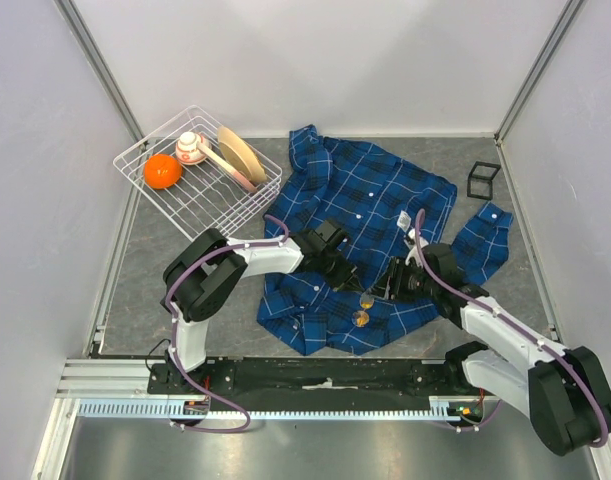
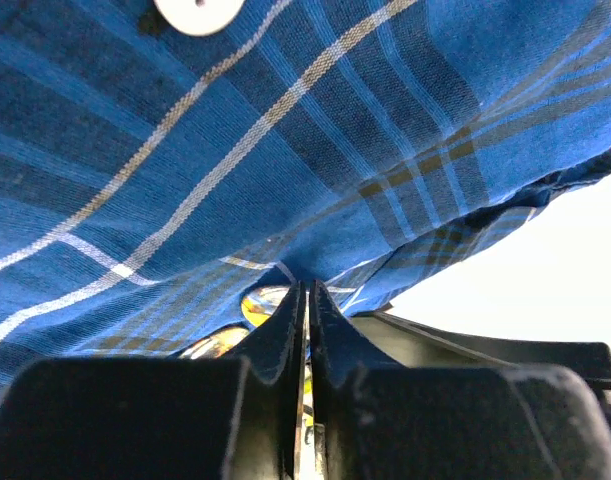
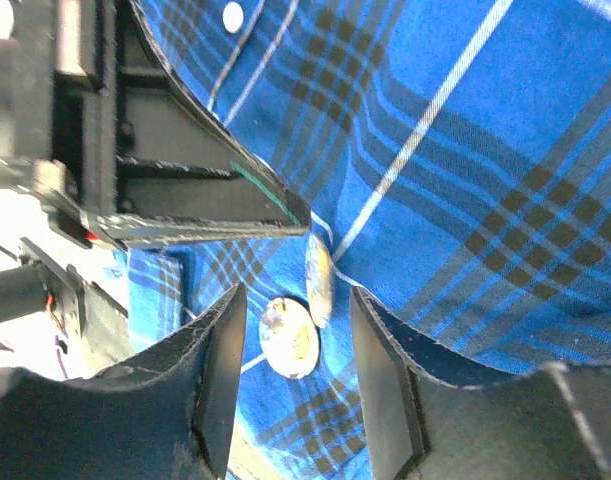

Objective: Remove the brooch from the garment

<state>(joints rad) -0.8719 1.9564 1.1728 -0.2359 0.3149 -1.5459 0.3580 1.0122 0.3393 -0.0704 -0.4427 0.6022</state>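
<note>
The shirt (image 1: 370, 215) lies spread on the table (image 1: 135, 290) ahead of my two bases, a little right of the middle. My left gripper (image 1: 351, 277) reaches onto its near part from the left and my right gripper (image 1: 383, 287) from the right. The two are close together, with the brooch (image 1: 364, 301) on the cloth between them. Behind and left of the shirt, just beside one sleeve, stands a wire basket (image 1: 200, 205). In it an orange (image 1: 162, 171) lies left of the leaning plates (image 1: 242, 155). A small open frame (image 1: 483, 180) sits at the back right, apart from the sleeve.

Brooch (image 1: 361, 319) boxed in btwn L gripper (image 1: 353, 280) & R gripper (image 1: 385, 288)
</note>
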